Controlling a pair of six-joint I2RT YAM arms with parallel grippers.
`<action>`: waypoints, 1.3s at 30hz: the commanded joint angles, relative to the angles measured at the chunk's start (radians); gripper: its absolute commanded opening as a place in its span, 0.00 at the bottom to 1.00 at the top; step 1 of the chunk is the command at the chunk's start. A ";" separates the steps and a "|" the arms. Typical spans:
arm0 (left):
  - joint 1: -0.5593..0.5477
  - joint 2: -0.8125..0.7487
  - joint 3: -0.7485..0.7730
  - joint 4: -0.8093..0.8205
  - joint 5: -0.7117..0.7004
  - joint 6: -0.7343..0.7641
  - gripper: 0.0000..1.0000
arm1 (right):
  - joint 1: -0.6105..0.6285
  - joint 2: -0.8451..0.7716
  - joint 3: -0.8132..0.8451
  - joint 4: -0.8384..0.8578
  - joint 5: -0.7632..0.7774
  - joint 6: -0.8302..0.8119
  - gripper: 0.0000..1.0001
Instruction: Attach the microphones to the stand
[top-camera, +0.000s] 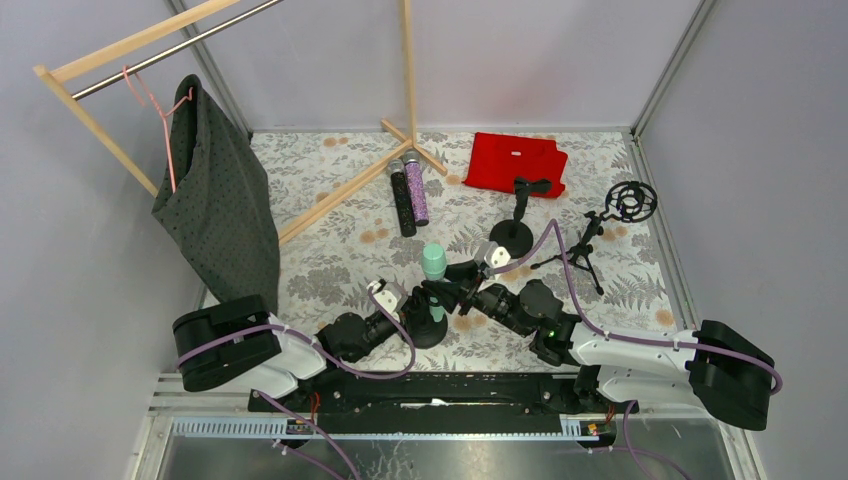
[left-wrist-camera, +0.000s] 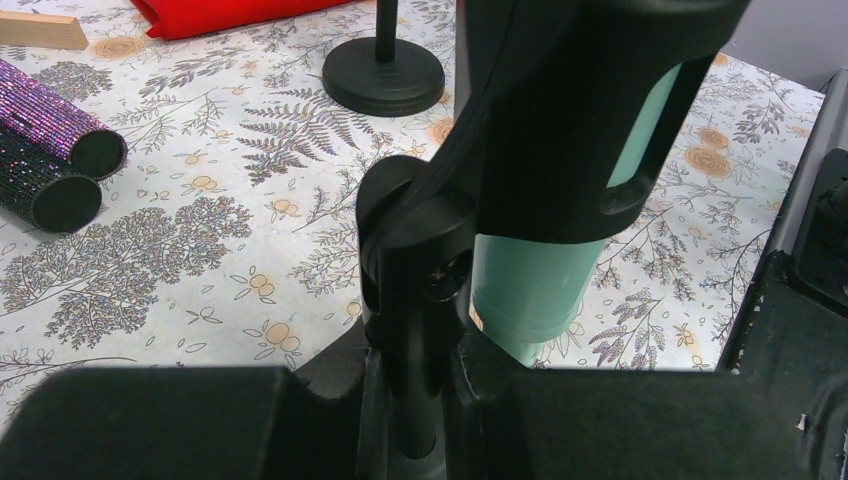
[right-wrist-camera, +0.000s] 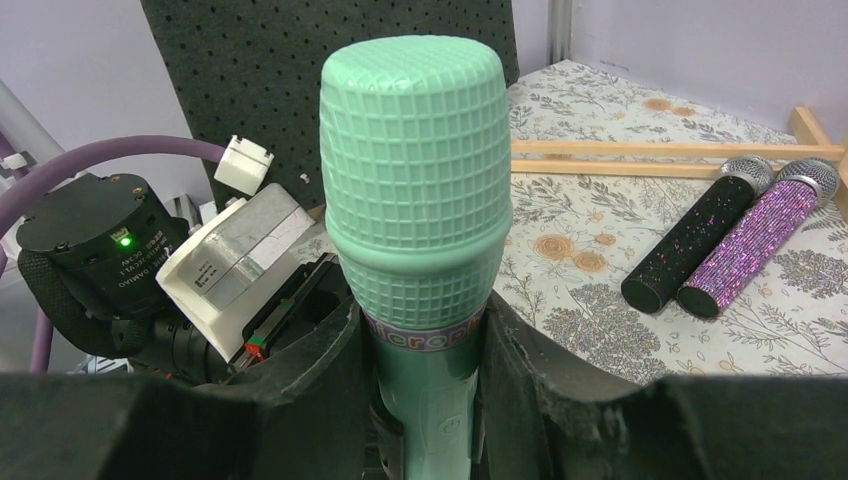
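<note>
mint mic upright nr table near edge, pinched by R gripper | L gripper clamped on stand post | open room twd black mic, purple mic | L wrist only: clip round mint body

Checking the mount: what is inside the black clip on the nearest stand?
The mint-green plastic microphone passes through the black stand's plastic clip, its flat bottom end showing below. The clip's walls cover the middle of its body.

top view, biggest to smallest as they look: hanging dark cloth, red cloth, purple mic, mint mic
hanging dark cloth
red cloth
purple mic
mint mic
last two unsure: mint stands upright, partly hidden
</note>
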 joint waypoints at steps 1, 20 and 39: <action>0.011 -0.006 -0.002 0.044 -0.029 0.009 0.00 | 0.023 0.064 -0.075 -0.459 -0.098 0.076 0.00; 0.011 0.001 0.035 -0.020 0.001 0.027 0.00 | 0.023 -0.102 0.075 -0.423 -0.022 0.040 0.60; -0.003 0.157 0.119 0.128 -0.292 -0.190 0.00 | 0.023 -0.207 0.051 -0.330 0.332 0.149 0.82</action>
